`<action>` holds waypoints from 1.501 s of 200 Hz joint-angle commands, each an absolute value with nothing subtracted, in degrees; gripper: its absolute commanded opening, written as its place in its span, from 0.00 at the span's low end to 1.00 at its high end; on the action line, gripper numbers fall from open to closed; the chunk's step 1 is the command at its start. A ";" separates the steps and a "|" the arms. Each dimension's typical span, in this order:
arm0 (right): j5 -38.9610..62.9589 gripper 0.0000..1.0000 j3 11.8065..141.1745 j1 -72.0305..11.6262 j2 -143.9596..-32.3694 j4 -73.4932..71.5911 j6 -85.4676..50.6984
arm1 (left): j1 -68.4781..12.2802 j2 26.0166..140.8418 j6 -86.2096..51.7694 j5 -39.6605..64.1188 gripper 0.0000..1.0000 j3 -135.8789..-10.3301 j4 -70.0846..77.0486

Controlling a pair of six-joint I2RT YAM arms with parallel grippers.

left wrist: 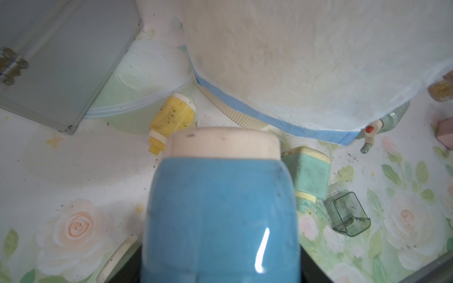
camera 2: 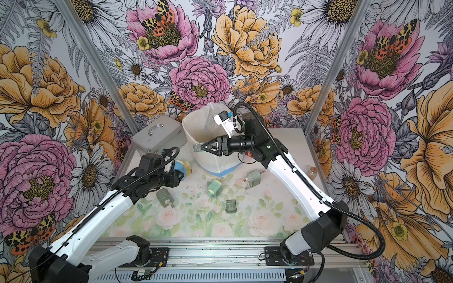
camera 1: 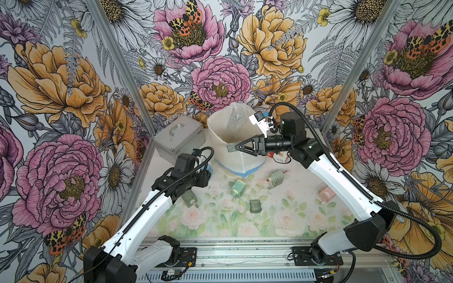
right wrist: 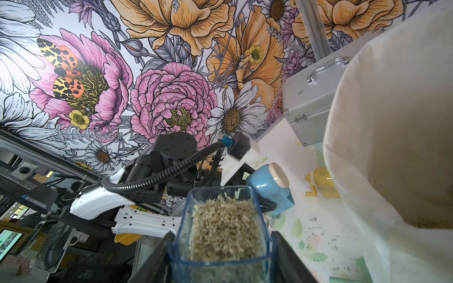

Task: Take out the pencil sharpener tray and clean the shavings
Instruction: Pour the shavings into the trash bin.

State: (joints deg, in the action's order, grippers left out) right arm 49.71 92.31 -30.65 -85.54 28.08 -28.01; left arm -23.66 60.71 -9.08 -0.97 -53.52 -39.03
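Right gripper pinches clear tray — shavings heaped inside — at the bin's near rim. Left gripper clamps blue sharpener beside the bin wall; the two well apart.

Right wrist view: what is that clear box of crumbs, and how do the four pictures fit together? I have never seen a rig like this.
Two robot arms stand at a flowery table. Both top views look down on everything; each wrist view rides on one arm. The box is a sharpener's tray, full of shavings, pinched by the right gripper beside the white lined bin. The left gripper holds the blue sharpener. On the table lie a green sharpener, a grey sharpener, a pink sharpener, a loose clear tray, a silver case and scattered dark flecks.
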 commanded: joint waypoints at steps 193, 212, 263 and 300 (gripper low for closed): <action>43.15 0.33 111.54 -29.63 -99.28 28.01 -55.98 | -37.20 57.18 -37.18 -30.56 0.00 -43.44 -34.76; 42.72 0.33 113.31 -29.59 -100.53 27.96 -59.40 | -38.85 58.06 -37.92 -32.49 0.00 -43.51 -34.79; 41.44 0.32 114.68 -29.50 -102.20 27.74 -68.01 | -42.74 61.02 -41.19 -36.96 0.00 -43.07 -34.50; 40.41 0.32 115.40 -29.43 -102.50 25.44 -74.62 | -44.39 63.23 -44.00 -38.63 0.00 -42.77 -34.52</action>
State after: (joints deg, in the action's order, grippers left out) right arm 42.09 113.49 -29.76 -101.89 27.42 -67.77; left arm -43.33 62.43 -40.88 -34.85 -43.42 -36.53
